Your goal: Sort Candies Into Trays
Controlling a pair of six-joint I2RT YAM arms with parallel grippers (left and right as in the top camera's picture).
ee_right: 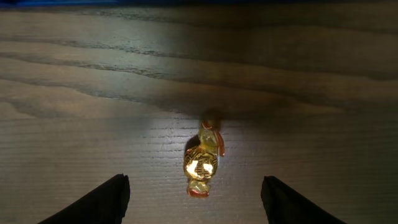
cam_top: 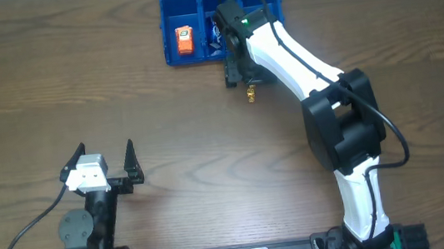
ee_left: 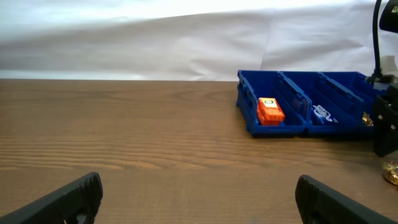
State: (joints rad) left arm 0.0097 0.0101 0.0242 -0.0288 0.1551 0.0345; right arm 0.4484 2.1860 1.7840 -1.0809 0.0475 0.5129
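Note:
A gold-wrapped candy (ee_right: 202, 163) lies on the wooden table just in front of the blue tray (cam_top: 170, 17); from above the candy (cam_top: 250, 95) shows by the tray's front edge. My right gripper (ee_right: 196, 199) hangs open right above it, one finger on each side. The tray's left compartment holds an orange candy (cam_top: 185, 40) and the middle one a blue-and-white candy (ee_left: 321, 112). My left gripper (cam_top: 107, 158) stands open over bare table near the front left, far from the tray.
The tray (ee_left: 273, 127) has three compartments and sits at the table's far middle. The right arm (cam_top: 298, 57) stretches over the tray's right part. A white wall lies beyond the table's far edge. Bare wood lies between the two arms.

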